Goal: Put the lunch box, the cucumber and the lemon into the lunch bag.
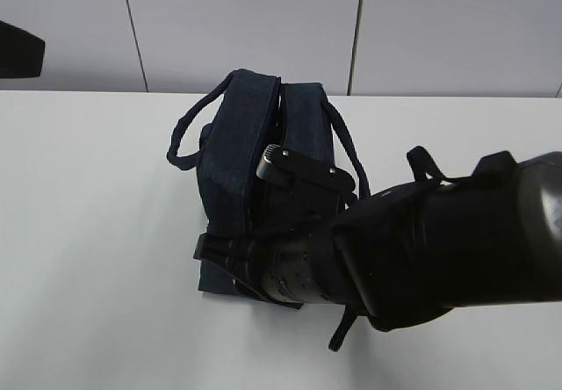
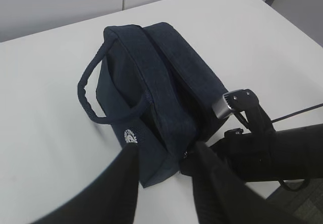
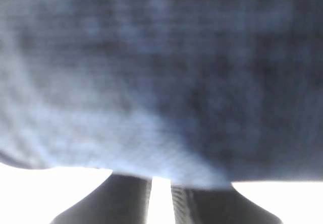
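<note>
Right arm is lying across the frame from 3 o'clock, its tool nearly clenched against the lunch bag; left tool is hovering released high up at the frame's left edge.

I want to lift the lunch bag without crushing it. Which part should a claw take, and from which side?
Probably the free loop handle of the lunch bag. It stands out sideways from the bag's wall with an open gap inside, so a finger could slip through. Come from that open side over the bare table; the right claw and its arm crowd the opposite side.
</note>
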Action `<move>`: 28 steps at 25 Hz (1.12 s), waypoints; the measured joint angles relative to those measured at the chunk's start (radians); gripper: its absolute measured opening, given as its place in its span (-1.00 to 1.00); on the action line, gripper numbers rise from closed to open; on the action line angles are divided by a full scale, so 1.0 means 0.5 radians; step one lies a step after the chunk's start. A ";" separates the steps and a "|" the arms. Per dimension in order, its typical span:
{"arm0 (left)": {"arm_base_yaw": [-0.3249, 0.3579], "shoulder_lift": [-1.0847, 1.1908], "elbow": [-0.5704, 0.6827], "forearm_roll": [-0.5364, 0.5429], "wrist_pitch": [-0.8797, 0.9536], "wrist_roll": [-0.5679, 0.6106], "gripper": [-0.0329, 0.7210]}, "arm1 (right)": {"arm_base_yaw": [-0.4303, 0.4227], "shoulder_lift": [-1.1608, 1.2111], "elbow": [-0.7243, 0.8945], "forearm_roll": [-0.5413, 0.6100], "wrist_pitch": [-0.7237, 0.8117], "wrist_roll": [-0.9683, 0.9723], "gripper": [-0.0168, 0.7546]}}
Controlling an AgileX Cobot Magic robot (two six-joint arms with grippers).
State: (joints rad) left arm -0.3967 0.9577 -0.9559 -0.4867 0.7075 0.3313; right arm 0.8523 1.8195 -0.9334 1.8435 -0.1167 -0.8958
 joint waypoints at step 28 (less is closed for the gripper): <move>0.000 0.000 0.000 -0.060 0.062 0.003 -0.28 | 0.000 0.004 -0.002 0.000 -0.052 0.346 -0.14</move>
State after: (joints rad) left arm -0.3967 0.9577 -0.9559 -0.5169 0.7385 0.3330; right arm 0.8523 1.8217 -0.9343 1.8435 -0.1427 -0.7228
